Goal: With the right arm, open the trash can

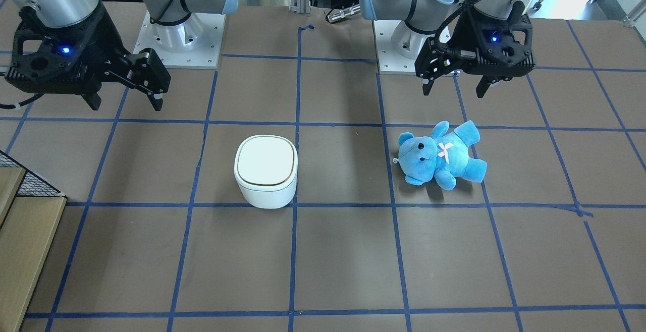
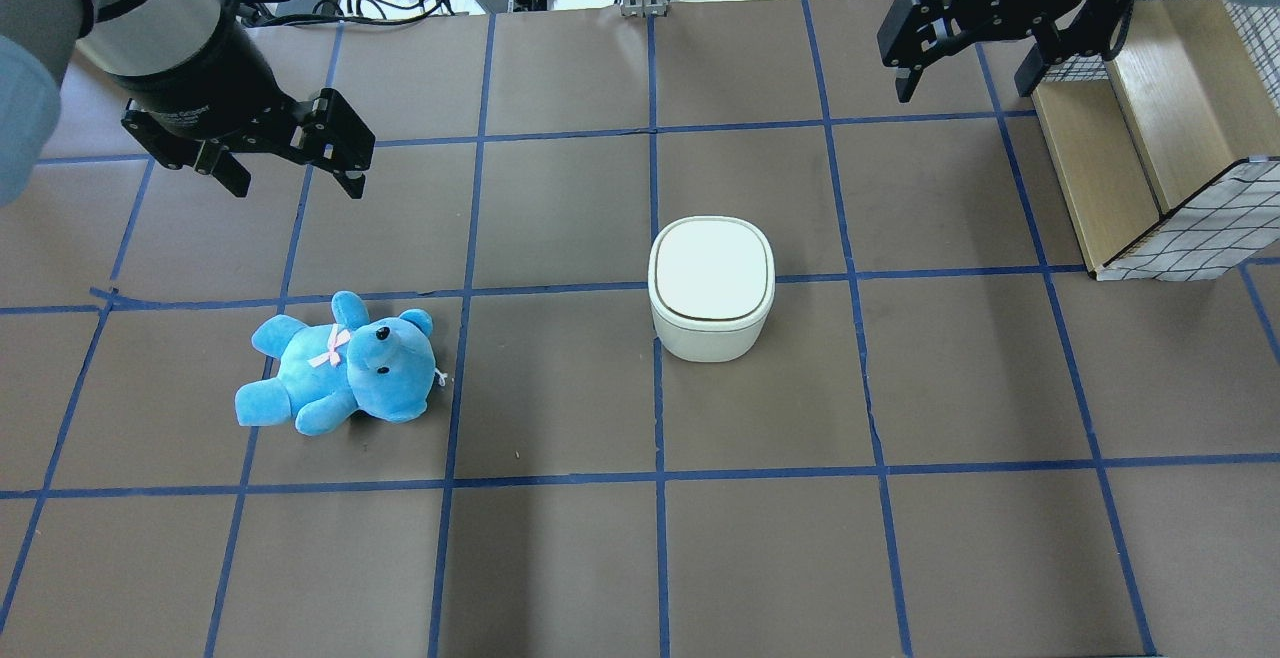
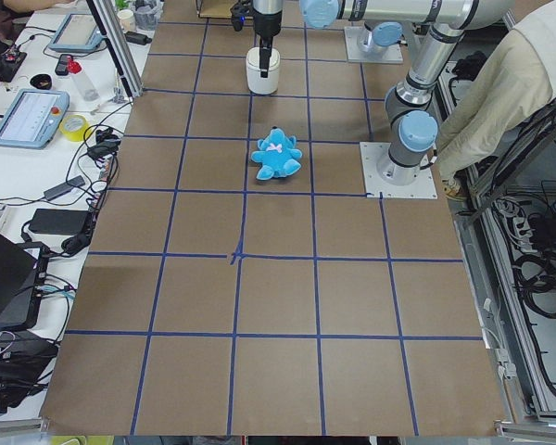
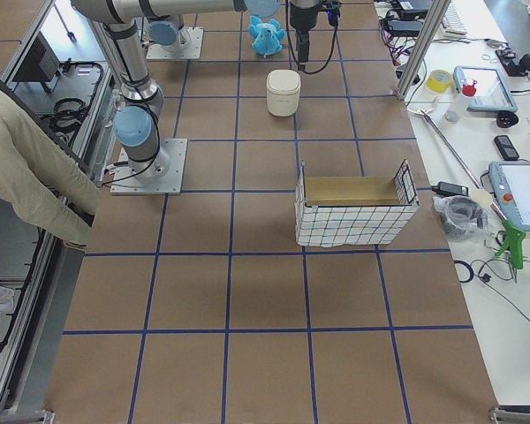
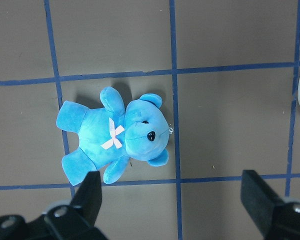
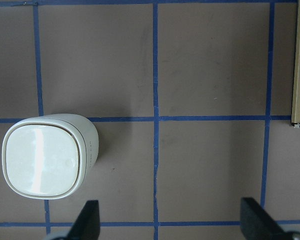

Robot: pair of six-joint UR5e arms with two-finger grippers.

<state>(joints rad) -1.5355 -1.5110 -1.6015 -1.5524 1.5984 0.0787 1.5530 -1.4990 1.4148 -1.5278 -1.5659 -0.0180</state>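
- My right gripper (image 2: 965,83) hangs high, jaws spread wide, holding nothing.
- The trash can (image 2: 711,323) stands upright near the middle of the table (image 2: 560,568), its lid (image 2: 711,268) shut flat.
- In my wrist view it lies outside my finger span, off toward my left, so I judge I must travel inward and down.
- My left gripper (image 2: 295,178), also wide and empty, is farther off, by the teddy (image 2: 340,378).
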